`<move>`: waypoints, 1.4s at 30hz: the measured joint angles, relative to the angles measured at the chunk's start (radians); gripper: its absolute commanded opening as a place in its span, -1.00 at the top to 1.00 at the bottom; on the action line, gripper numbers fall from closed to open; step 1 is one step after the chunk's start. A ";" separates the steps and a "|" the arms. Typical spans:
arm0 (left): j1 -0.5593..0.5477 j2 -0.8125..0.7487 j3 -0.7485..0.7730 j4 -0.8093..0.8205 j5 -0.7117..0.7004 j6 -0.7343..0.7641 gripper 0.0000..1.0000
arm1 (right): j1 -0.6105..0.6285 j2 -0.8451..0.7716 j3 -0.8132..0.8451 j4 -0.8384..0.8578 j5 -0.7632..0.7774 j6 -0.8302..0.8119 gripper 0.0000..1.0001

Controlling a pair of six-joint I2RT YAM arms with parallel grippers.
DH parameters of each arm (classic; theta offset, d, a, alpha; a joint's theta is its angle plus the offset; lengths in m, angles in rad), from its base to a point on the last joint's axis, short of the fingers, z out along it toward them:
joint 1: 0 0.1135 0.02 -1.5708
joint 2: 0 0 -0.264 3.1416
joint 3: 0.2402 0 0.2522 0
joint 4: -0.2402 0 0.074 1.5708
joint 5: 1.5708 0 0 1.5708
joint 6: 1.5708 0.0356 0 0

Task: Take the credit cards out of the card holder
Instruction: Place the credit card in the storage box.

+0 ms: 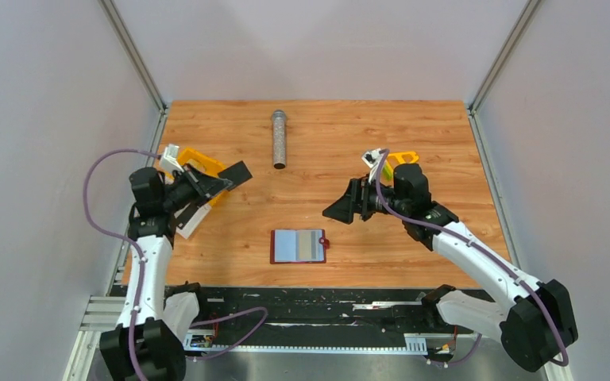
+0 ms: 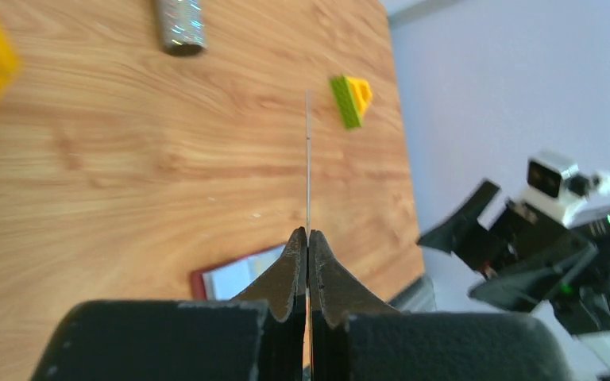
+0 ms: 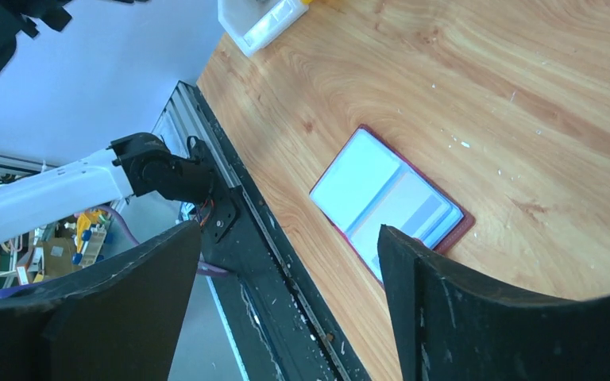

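Observation:
The dark-red card holder (image 1: 298,246) lies open and flat near the table's front edge, its blue-grey pockets facing up. A greyish-tan card (image 1: 312,245) sits in its right pocket. My left gripper (image 1: 217,183) is shut on a dark grey-black card (image 1: 237,172) and holds it in the air at the table's left side, over the trays. In the left wrist view the card (image 2: 308,159) shows edge-on between the closed fingers (image 2: 308,232), with the holder (image 2: 234,274) below. My right gripper (image 1: 341,208) is open and empty, above and right of the holder (image 3: 389,202).
A yellow tray (image 1: 198,168) and a white tray (image 1: 193,218) sit at the left edge under my left gripper. A metallic cylinder (image 1: 279,139) lies at the back middle. A yellow-green triangular piece (image 1: 401,159) lies behind my right arm.

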 measured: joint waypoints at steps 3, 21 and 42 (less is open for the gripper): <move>0.135 0.025 0.064 -0.125 0.002 0.082 1.00 | 0.000 -0.038 -0.019 -0.021 0.002 -0.010 -0.99; 0.415 0.188 0.297 -0.519 -0.317 0.294 1.00 | 0.000 -0.128 -0.057 -0.042 0.001 -0.079 -1.00; 0.417 0.363 0.316 -0.504 -0.483 0.323 1.00 | 0.031 -0.161 -0.057 -0.051 0.056 -0.113 -1.00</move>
